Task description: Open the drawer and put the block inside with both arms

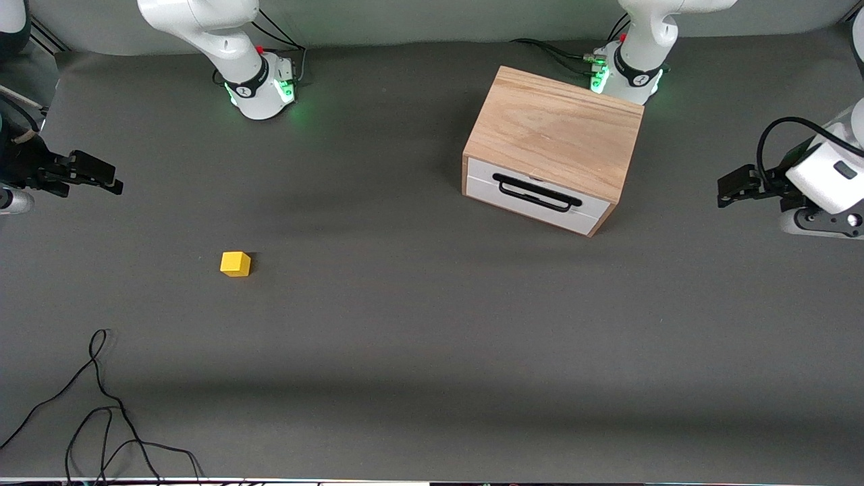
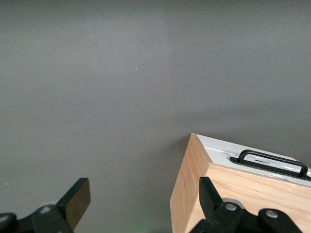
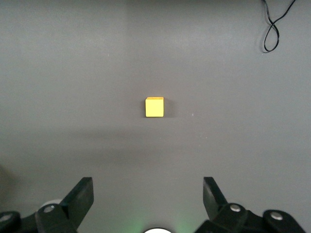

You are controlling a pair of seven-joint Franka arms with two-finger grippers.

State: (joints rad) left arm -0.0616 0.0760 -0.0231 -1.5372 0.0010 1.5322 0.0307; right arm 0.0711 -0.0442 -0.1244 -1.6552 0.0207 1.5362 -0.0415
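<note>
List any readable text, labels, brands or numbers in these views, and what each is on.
None readable.
Dark band on each arm base: carries a small mark, too small to read.
Wooden box, drawer, block, table: no print visible.
Left claw, right claw: no markings visible.

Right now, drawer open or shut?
Shut. The drawer has its white front flush with the wooden box, the handle untouched; both tools hang clear and open, and the block is on the table.
</note>
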